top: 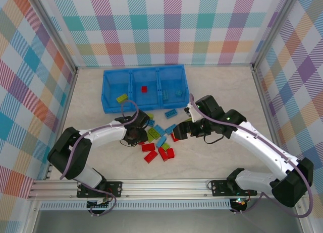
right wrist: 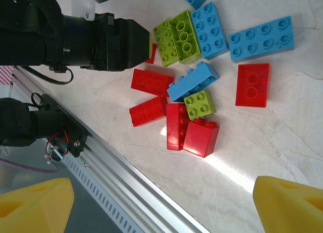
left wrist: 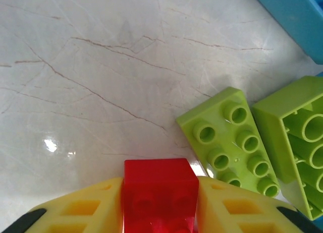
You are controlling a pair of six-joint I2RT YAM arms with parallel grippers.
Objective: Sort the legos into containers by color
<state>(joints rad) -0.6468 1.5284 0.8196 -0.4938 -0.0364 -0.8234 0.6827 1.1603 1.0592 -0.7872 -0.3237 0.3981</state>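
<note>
The left pincer (left wrist: 160,215) grips a red lego brick (left wrist: 160,185) at the bottom centre of its wrist view, beside two lime bricks (left wrist: 229,142). The right pincer (right wrist: 161,205) gapes wide, empty, over loose legos (right wrist: 194,81) lying below the blue tray (top: 107,108) in the top view.

- Bright, even light from above in the top view; the arms (top: 101,134) throw only faint, soft shadows on the pale desk (top: 91,102).
- Left wrist view: small white glare spots on the desk; the red brick (left wrist: 160,192) nearest the lens is soft, the green bricks (left wrist: 227,137) crisp.
- Right wrist view: a glare streak on the desk; yellow fingers (right wrist: 290,202) blurred at the bottom corners.
</note>
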